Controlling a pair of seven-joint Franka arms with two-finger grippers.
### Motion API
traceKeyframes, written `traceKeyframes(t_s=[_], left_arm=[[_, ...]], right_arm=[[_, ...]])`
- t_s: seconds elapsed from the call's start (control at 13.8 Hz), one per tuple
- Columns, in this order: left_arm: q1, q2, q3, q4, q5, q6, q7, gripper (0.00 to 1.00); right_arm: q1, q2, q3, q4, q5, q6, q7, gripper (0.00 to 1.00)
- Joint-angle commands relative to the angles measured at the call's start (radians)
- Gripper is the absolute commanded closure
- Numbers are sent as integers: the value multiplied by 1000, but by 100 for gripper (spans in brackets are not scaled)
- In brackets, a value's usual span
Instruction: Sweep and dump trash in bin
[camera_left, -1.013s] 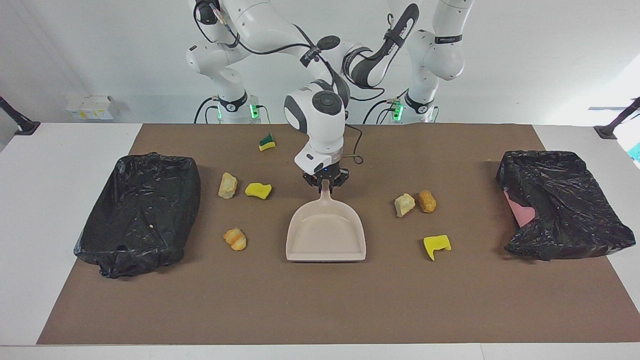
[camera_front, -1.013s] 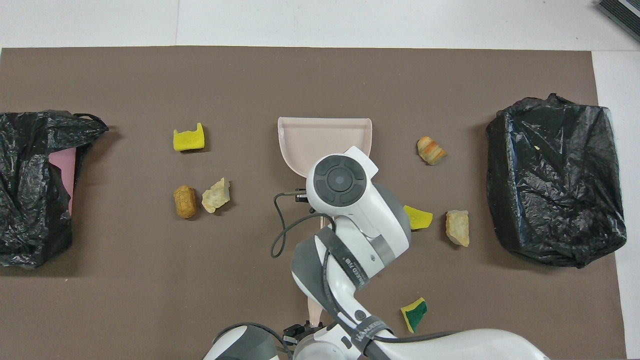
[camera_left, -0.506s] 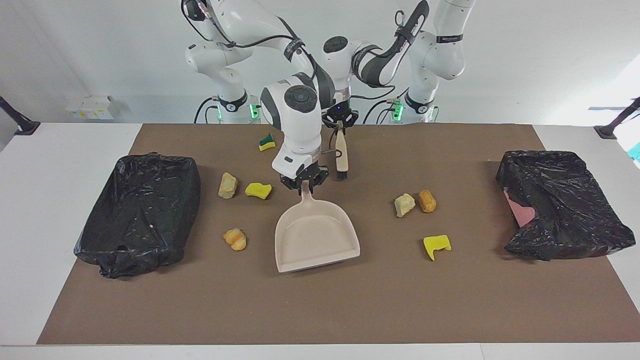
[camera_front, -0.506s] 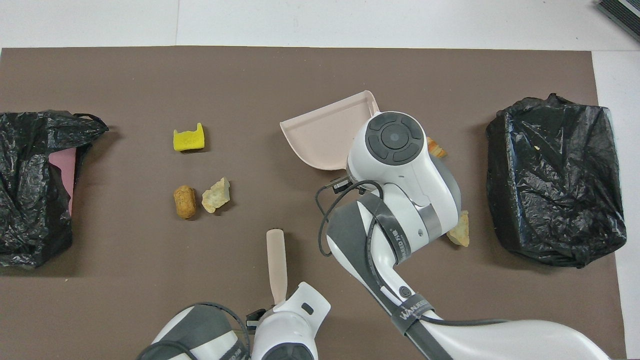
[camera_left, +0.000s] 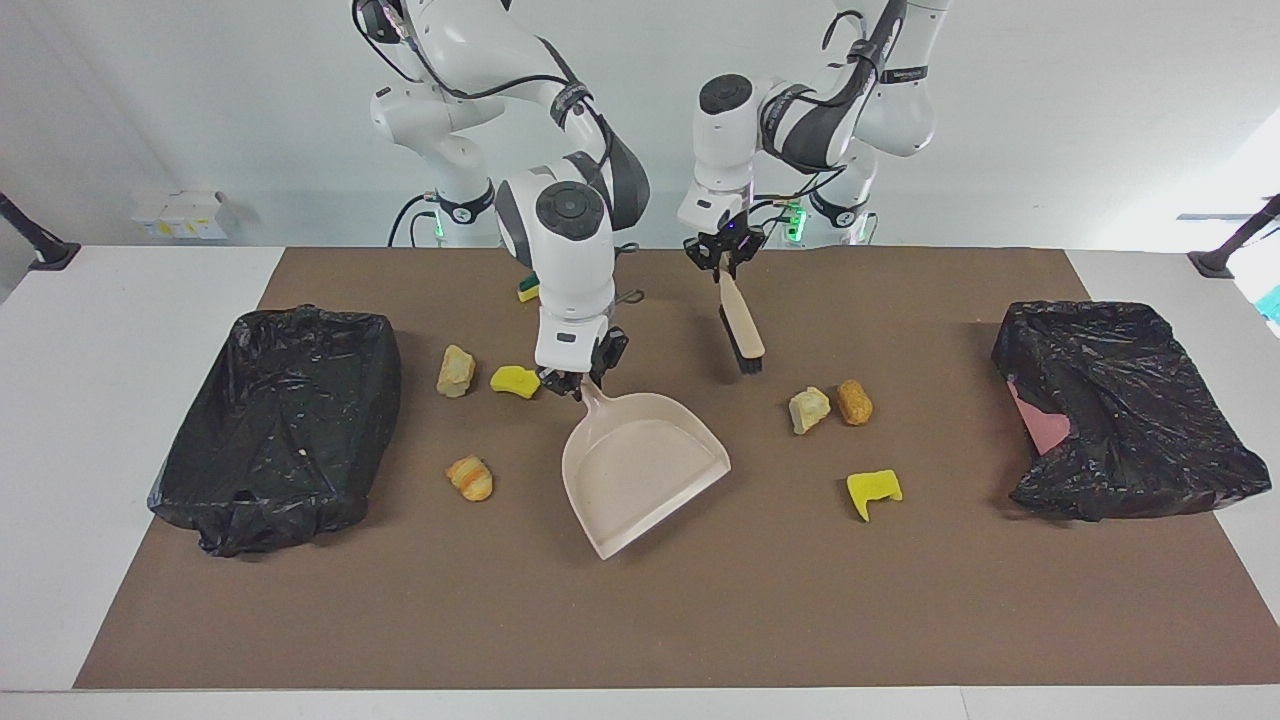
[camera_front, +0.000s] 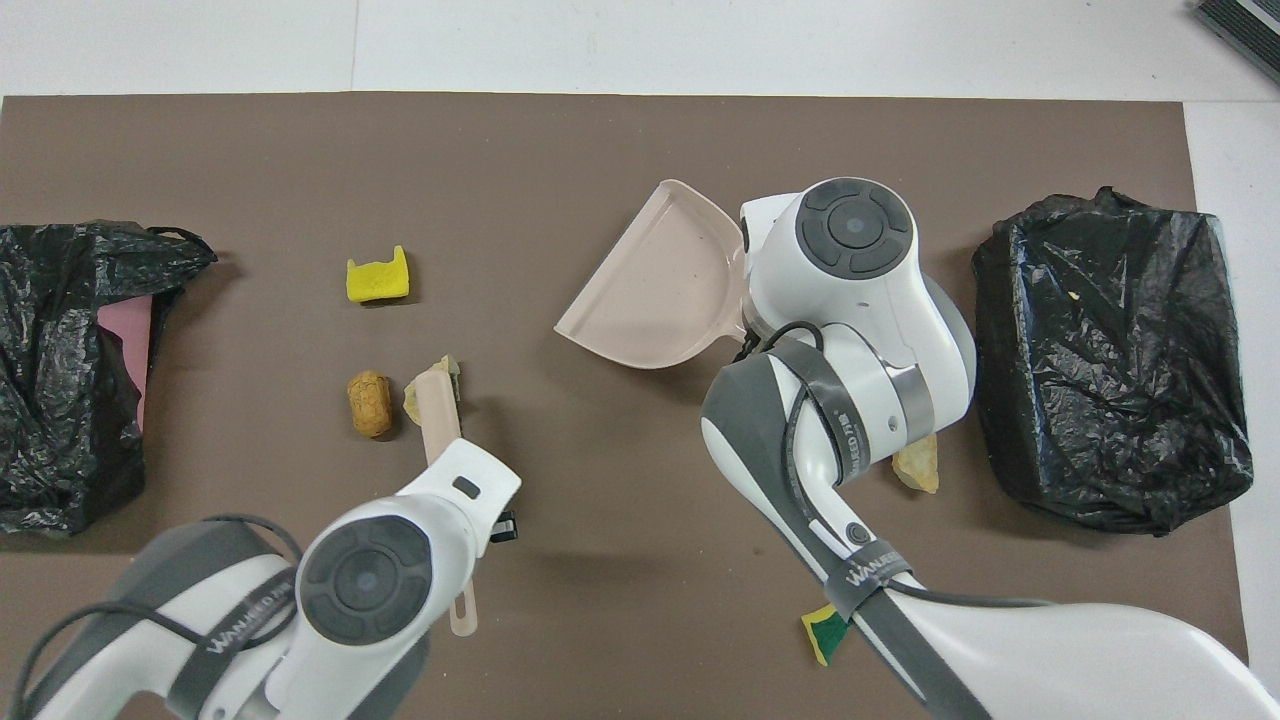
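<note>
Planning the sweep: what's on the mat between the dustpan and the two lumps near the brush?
Nothing: in the facing view, bare brown mat separates the dustpan from the pale lump and brown lump.

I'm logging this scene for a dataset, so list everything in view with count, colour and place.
Sponge pieces: 3; two yellow, one yellow-and-green nearest the robots.
Bread lumps: 4; tan, golden-brown, croissant; scattered on both sides of the dustpan.
Dustpan: 1, beige, mid-mat, mouth turned toward the left arm's end.
Brush: 1, beige handle, black bristles, hanging over the mat.
Bins: 2, black bag liners, one at each end; pink shows inside the left arm's one.
Mat: 1, brown, covering the table.
Right gripper: shut on the dustpan's handle.
Left gripper: shut on the brush.
</note>
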Motion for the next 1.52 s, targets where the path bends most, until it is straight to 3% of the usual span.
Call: traceKeyframes(t_s=[0.0,0.43,0.58,0.94,1.09,1.3,1.45], left_arm=[[136,39,-12,46,13,-18,188,100],[413,143,-12,53,1,114,617,100],[424,144,-14,27,-2,138,626,100],[313,137,-23,-8,-80,145,446,100],[193,147,-23,7,-124,163,291,100],[75,214,-23,21,-130,284,90,100],[23,272,-26,78,-168,299,21,100]], right_arm=[[-21,35,9,32,-37,-23,-189,100],[-14,93,13,81,-103,-4,-310,100],[-6,106,15,81,-127,0,-318,100],[16,109,16,71,-135,34,-347,100],[29,97,16,51,-137,20,-363,100],[29,92,16,43,-137,14,-375,100],[29,89,16,37,-137,16,-386,100]])
